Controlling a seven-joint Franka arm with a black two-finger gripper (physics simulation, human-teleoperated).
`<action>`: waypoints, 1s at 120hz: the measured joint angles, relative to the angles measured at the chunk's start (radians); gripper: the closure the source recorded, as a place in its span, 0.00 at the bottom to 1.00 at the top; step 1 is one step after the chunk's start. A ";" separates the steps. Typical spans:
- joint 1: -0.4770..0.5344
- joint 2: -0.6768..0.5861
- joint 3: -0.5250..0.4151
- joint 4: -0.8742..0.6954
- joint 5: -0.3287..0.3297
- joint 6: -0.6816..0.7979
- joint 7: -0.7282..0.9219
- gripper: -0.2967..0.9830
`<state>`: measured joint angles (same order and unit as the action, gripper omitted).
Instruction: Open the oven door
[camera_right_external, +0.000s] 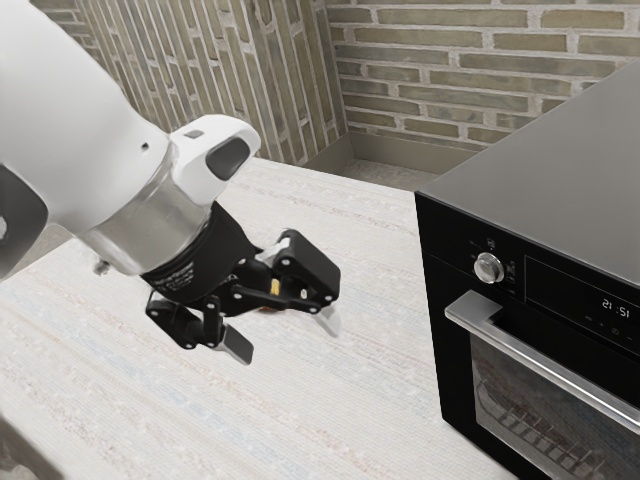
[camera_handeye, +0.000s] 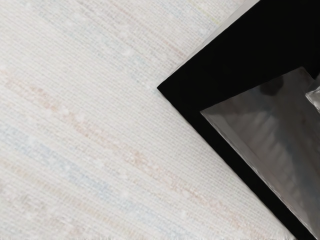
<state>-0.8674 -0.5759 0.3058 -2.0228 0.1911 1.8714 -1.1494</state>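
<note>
Holding the tool (camera_right_external: 285, 332) open and empty above the worktop (camera_right_external: 330, 410), short of the handle (camera_right_external: 478, 308). Apparently at the approach: next, move toward the exterior view's right, line up with the handle, then grip and pull. Well apart from the tool, across bare worktop, find the door (camera_right_external: 525, 405) shut on the front of the oven (camera_right_external: 560, 170).

Oven (camera_right_external: 560, 180) on table (camera_right_external: 370, 400), at exterior view's right. My gripper (camera_right_external: 285, 333) above table, apart from oven, on exterior view's left of it. Handle (camera_right_external: 560, 371) across door (camera_right_external: 530, 410); knob (camera_right_external: 488, 268) and display (camera_right_external: 615, 305) above. Wall (camera_right_external: 450, 60) behind table.
</note>
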 joint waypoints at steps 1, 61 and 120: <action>-0.005 0.001 0.000 0.000 0.002 0.003 -0.006 0.23; -0.216 0.051 0.061 0.001 0.097 0.150 -0.293 0.23; -0.265 0.098 0.059 0.004 0.105 0.204 -0.549 0.23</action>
<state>-1.1327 -0.4776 0.3652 -2.0192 0.2966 2.0758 -1.6980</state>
